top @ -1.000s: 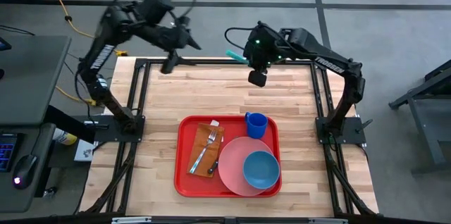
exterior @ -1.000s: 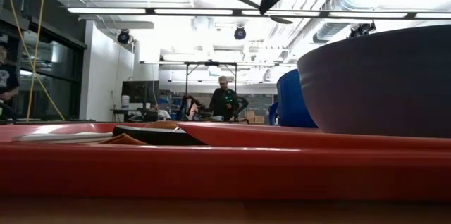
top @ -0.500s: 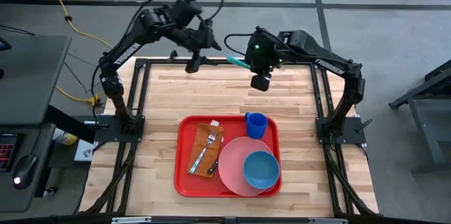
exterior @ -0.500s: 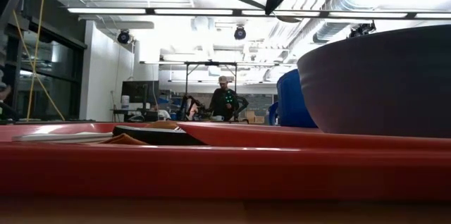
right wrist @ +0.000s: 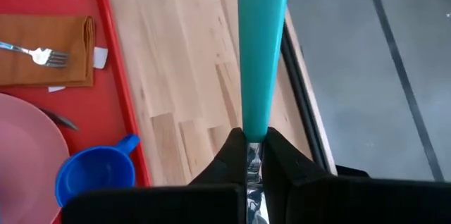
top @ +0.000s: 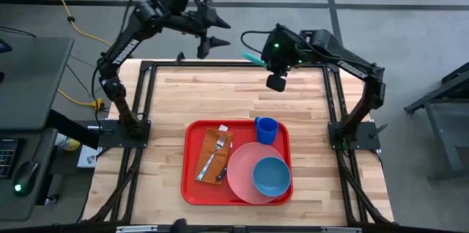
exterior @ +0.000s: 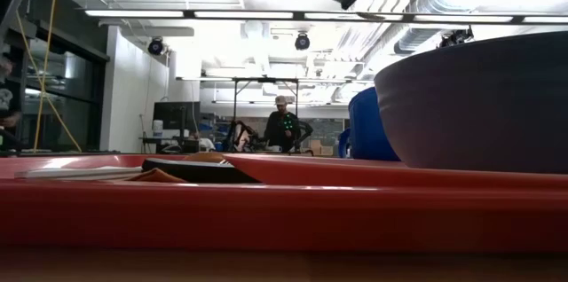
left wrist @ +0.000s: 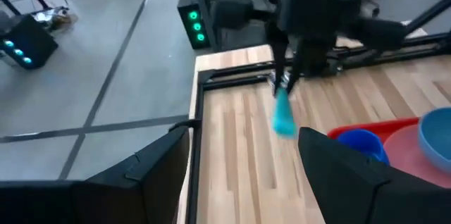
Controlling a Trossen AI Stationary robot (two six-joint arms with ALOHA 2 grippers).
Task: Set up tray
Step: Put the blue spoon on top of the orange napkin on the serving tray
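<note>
The red tray (top: 192, 189) lies on the near middle of the table. On it sit a brown napkin (top: 204, 161) with a fork (top: 214, 156), a pink plate (top: 240, 178), a blue bowl (top: 271, 176) and a blue cup (top: 266, 129). My right gripper (top: 264, 56) is above the table's far edge, beyond the tray, shut on a teal-handled utensil (top: 251, 57). My left gripper (top: 218, 33) is open and raised beyond the far edge, left of the right gripper. The low view shows the tray rim (exterior: 266, 211), the bowl (exterior: 479, 105) and the cup (exterior: 368, 127) close up. My right gripper pinches the utensil by its metal part (right wrist: 249, 155), right where the teal handle (right wrist: 262, 48) ends, between the two fingers (right wrist: 227, 155). The handle sticks out past the fingertips. The utensil is lifted clear of the table; in the left wrist view its handle (left wrist: 283, 118) points down.
Bare wood lies between the tray and the table's far edge (top: 234, 90), and on both sides of the tray. A black frame (top: 143, 101) borders the table. In the low view people (exterior: 284, 129) stand far back in the room.
My left gripper has swung up and toward the table's right, from over the far left corner to a raised spot beyond the far edge, near the right gripper. My right gripper has shifted slightly toward the right, still holding the utensil. The things on the tray have stayed put.
</note>
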